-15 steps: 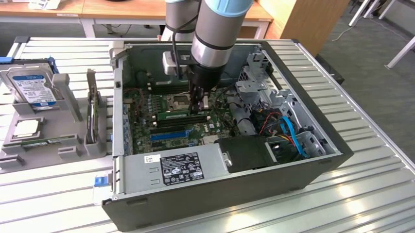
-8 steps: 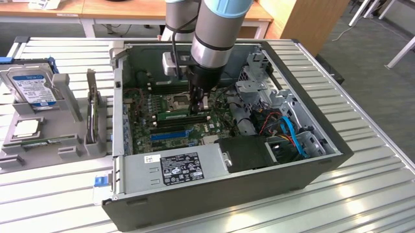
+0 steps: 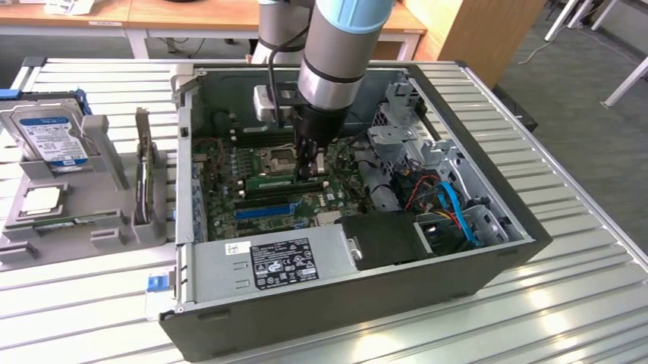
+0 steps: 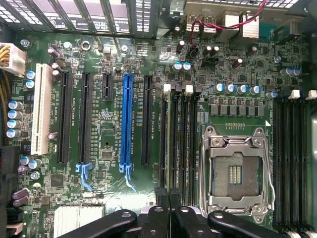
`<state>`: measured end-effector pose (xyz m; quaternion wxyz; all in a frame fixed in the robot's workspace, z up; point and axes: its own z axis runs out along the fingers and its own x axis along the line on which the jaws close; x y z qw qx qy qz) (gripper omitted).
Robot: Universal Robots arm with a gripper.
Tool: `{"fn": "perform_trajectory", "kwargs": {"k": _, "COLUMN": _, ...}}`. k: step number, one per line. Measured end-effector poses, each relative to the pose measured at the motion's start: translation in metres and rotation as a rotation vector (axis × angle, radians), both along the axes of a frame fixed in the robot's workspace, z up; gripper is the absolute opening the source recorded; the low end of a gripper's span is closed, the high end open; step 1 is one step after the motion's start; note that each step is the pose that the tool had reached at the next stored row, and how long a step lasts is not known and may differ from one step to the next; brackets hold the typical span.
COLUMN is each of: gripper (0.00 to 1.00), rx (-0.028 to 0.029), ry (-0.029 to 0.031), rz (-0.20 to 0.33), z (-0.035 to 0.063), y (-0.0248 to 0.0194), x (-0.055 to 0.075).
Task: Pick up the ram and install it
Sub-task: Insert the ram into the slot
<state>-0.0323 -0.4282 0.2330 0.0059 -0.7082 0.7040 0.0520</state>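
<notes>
The ram (image 3: 272,183) is a narrow green stick standing on edge in a memory slot of the motherboard (image 3: 218,178), just beside the CPU socket (image 3: 275,158). My gripper (image 3: 309,173) reaches down into the open computer case (image 3: 486,250) at the stick's end towards the exterior view's right. In the wrist view the ram (image 4: 168,139) runs edge-on away from my gripper (image 4: 167,198). The two black fingertips (image 4: 158,198) are pinched together on the stick's end. The empty socket (image 4: 237,171) lies right beside it.
A grey holder (image 3: 111,227) at the exterior view's left carries a blue-labelled hard drive (image 3: 51,136), a dark expansion card (image 3: 145,174) and another narrow green stick (image 3: 76,221). The power supply (image 3: 273,262), the drive cage (image 3: 405,144) and blue cables (image 3: 460,212) crowd the case. A blue slot (image 4: 127,119) lies nearby.
</notes>
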Motion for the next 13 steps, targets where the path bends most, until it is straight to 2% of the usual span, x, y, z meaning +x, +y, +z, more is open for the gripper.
{"fn": "perform_trajectory", "kwargs": {"k": 13, "gripper": 0.12, "rx": 0.0000, "ry": 0.0000, "rz": 0.000, "z": -0.0015, "y": -0.0010, "x": 0.0000}}
